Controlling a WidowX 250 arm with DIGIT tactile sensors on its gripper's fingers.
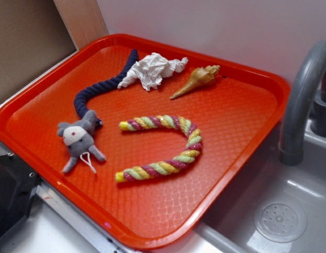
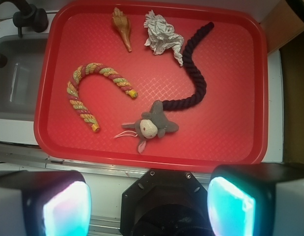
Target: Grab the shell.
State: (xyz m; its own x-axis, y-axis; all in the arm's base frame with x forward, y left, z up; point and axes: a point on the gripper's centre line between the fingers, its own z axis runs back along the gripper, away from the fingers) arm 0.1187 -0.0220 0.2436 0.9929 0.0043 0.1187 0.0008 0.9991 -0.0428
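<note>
Near the far rim of the orange plastic tray (image 1: 268,79), the small tan-golden spiral conch shell (image 1: 197,80) lies untouched, just beside the crumpled white paper wad (image 1: 152,70).

Seen from the wrist, the gripper (image 2: 149,206) hangs well short of the shell (image 2: 122,27), pads spread wide apart, holding nothing; a closing could slip off the thin tapered point, or catch the paper wad (image 2: 163,35) alongside; I count one shell, one wad, one dark blue rope (image 1: 102,87), one grey plush mouse (image 1: 78,138), one striped multicoloured rope (image 1: 165,147).
</note>
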